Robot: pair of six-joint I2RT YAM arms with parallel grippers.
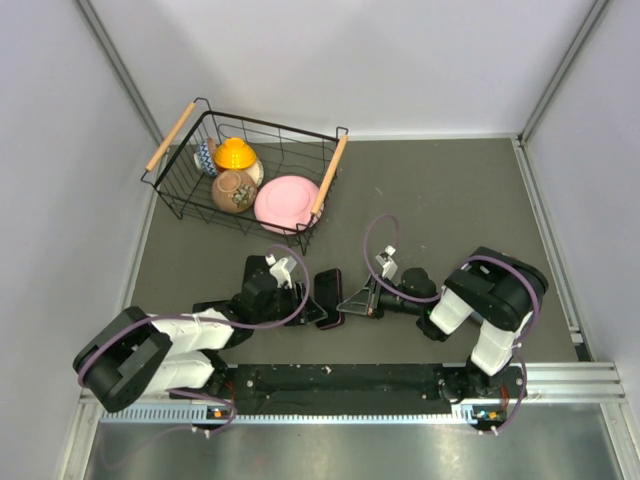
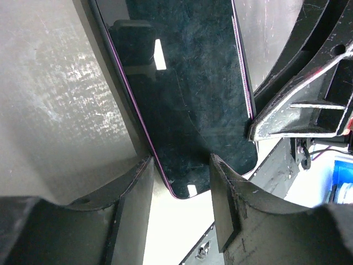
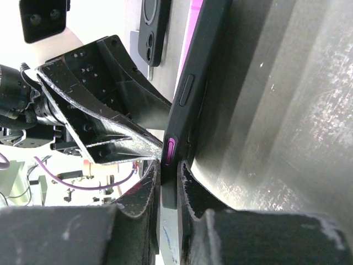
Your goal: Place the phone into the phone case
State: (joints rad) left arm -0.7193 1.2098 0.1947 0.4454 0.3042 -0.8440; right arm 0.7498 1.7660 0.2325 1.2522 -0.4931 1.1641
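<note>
Grey table (image 1: 450,200); wrist views: right claw (image 3: 168,171) tight on phone (image 2: 193,83), left claw (image 2: 179,163) spread

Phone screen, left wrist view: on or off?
Off. The glass of the phone is dark from edge to edge, showing only smudges and a few small bright reflections, with no icons, text or glow.

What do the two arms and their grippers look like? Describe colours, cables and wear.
The left arm and right arm both have white and black links, with purple cables looping along them. The left gripper and right gripper have black, angular fingers, scuffed and scratched pale at the edges.
</note>
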